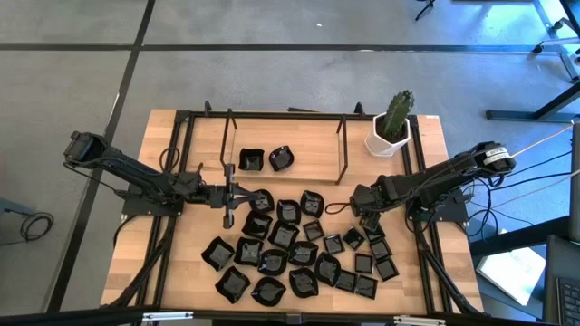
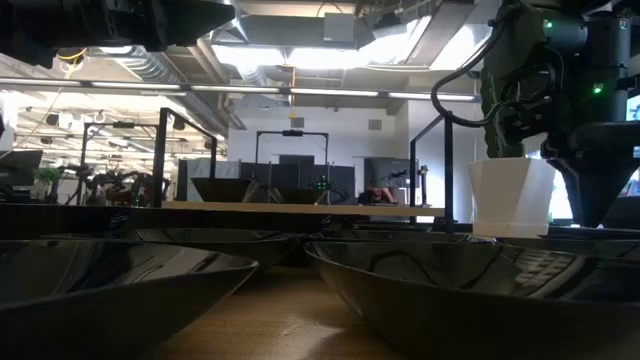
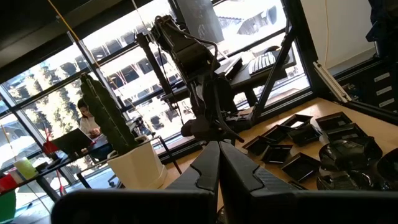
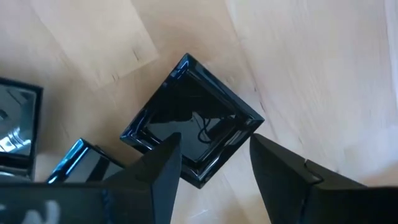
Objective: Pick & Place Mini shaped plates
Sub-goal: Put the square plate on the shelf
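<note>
Grey floor [image 1: 82,81] with dark seams, large windows [image 3: 74,81], bright ceiling lights [image 2: 300,55], desks beyond.

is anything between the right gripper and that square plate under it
Nothing visible. The right gripper is open directly above the square plate, a finger on either side and bare table on most sides of that plate. Neighbouring plates lie off to one side, outside the fingers.

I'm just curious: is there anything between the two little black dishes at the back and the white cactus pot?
Seen from above, only bare wood and a thin black frame bar lie between the two dishes and the pot.
</note>
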